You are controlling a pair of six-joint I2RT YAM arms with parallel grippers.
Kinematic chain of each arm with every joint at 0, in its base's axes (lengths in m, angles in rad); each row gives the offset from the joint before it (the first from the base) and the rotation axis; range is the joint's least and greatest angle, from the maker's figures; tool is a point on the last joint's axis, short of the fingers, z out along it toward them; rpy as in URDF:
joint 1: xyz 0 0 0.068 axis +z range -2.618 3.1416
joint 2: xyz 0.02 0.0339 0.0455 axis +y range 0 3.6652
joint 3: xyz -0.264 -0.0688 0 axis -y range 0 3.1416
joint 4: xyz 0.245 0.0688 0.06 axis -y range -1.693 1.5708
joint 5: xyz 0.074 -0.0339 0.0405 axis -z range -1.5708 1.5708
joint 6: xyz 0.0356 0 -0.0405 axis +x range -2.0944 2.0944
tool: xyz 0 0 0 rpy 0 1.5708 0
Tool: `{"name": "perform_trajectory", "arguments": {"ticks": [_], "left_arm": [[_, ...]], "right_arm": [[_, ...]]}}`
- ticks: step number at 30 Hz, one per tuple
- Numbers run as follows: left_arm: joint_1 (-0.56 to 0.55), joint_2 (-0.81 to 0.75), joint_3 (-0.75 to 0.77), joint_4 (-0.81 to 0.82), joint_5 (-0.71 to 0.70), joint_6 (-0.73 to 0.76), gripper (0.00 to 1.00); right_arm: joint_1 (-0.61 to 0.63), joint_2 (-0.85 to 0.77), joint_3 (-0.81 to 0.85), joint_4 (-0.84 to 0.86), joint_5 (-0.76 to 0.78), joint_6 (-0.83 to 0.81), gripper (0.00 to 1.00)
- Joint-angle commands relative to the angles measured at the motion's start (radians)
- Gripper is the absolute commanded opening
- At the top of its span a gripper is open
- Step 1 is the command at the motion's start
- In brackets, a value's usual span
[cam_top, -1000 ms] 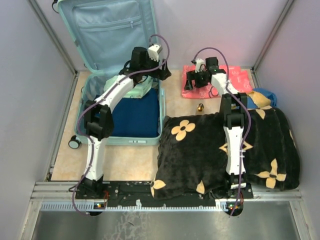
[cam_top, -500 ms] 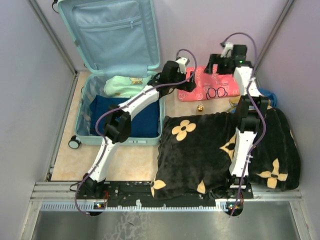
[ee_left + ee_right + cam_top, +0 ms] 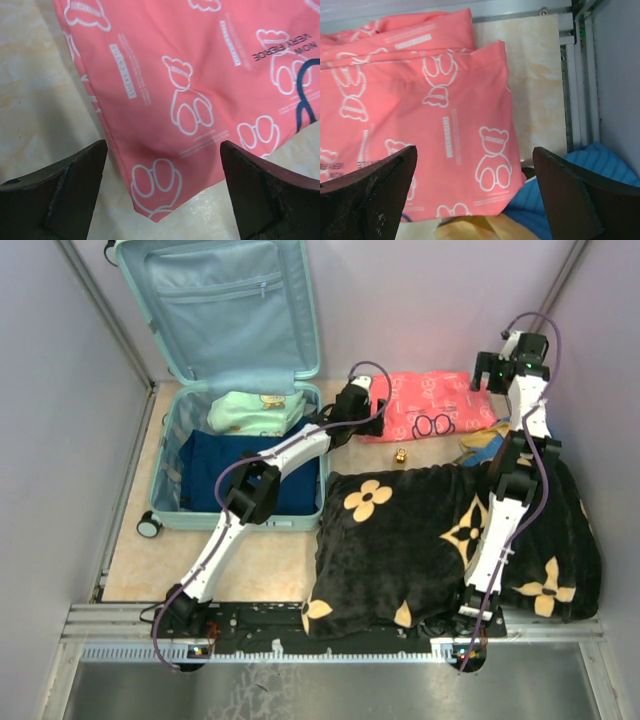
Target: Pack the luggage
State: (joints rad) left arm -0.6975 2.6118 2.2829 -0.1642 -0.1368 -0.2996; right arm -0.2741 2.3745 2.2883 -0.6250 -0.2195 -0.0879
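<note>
I see the luggage (image 3: 225, 325) lying open at the far left, its long axis running left to right, lid propped against the back wall, a wheel (image 3: 148, 527) at the near corner. Its base holds a navy folded garment (image 3: 205, 480) with a mint-green one (image 3: 250, 412) at the far side. My left gripper (image 3: 162, 150) hangs wide open over the left edge of the pink bear-print cloth (image 3: 430, 405), my right gripper (image 3: 475, 150) wide open over its right end

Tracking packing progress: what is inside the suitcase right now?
Inside the suitcase lie a folded navy garment and, beyond it, a mint-green garment. Anything beneath them, or in the lid's zipped pocket, is hidden.
</note>
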Motion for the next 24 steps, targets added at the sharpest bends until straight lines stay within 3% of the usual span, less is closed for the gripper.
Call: {"name": "perform_trajectory", "arguments": {"ticks": [1, 12, 16, 19, 24], "left_arm": [[0.005, 0.012, 0.023, -0.004, -0.045, -0.053, 1.0], [0.009, 0.077, 0.008, -0.025, 0.073, -0.157, 1.0], [0.01, 0.122, 0.03, -0.011, 0.091, -0.162, 0.99], [0.013, 0.158, 0.065, 0.022, 0.152, -0.147, 0.89], [0.009, 0.173, 0.105, 0.134, 0.252, -0.072, 0.57]], "right_arm": [[-0.007, 0.095, 0.088, -0.055, 0.0, -0.021, 0.99], [0.003, 0.175, 0.052, -0.052, -0.05, 0.032, 0.97], [0.019, 0.172, 0.024, -0.06, -0.084, 0.034, 0.9], [0.043, 0.17, 0.009, -0.074, -0.122, 0.03, 0.82], [0.069, 0.142, -0.017, -0.062, -0.169, 0.042, 0.58]]}}
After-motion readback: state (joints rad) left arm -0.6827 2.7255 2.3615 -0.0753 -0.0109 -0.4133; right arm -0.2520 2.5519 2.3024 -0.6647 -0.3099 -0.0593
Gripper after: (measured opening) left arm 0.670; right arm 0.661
